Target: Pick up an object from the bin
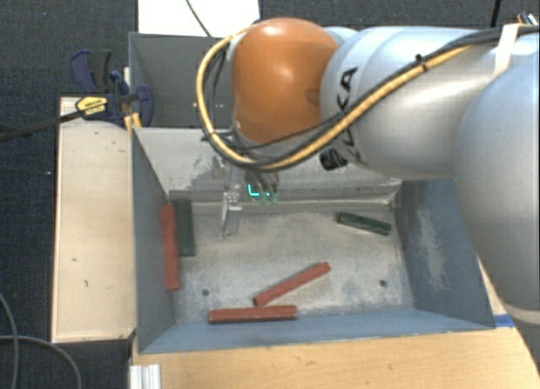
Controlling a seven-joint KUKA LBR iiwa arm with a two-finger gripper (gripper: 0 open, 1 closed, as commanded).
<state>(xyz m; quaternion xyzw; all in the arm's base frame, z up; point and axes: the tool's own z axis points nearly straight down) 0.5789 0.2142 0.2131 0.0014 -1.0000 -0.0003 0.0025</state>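
The arm's orange wrist cover [283, 79] hung over the bin [321, 330], the gripper [245, 206] low near the back wall; whether it was spread or pressed together I could not tell. This looked like the approach. The nearest thing, a dark green bar [185, 227] by the left wall, would need the gripper centred over it before descending.

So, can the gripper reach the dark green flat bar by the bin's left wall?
Probably yes: the gripper hangs beside the dark green bar, nothing on it; a red bar flanks it.

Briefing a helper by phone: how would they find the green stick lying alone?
In the grey bin, find the back wall's right half. A dark green stick lies before it. The other green stick, far left, has a red stick alongside.
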